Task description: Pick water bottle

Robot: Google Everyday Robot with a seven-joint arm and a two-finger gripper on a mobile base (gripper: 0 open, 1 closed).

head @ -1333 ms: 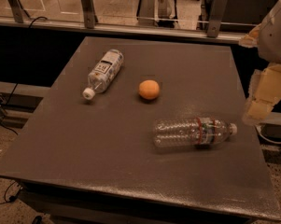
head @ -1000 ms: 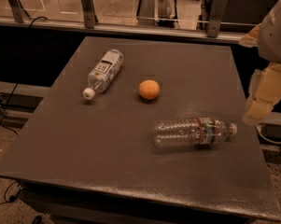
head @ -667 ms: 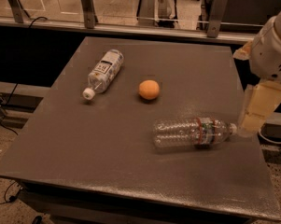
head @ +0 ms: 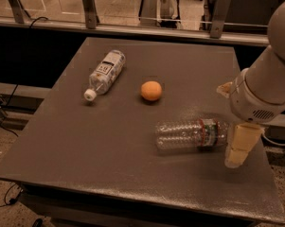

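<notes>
**Water bottle lying down, gripper right at its neck end**

Nearest to us is the bare front stretch of the dark table point(head: 99, 169). A bit farther in on the right, the gripper point(head: 234, 157) hangs off the big pale arm point(head: 267, 84), pointing down at the tabletop near the right edge. It's spread wide open.

Just left of it is the water bottle point(head: 189, 134), flat on its side and running left to right. Its red-and-green label band sits on the right, and that neck end is just beside the gripper. We can't say if they're actually touching.

Farther back, around the middle, there's an orange point(head: 151, 91), well apart from the water bottle. Left of the orange lies the short bottle point(head: 106, 71) with the white label, angled so its white cap points near-left.

A metal rail point(head: 146, 30) runs across past the far edge.
</notes>
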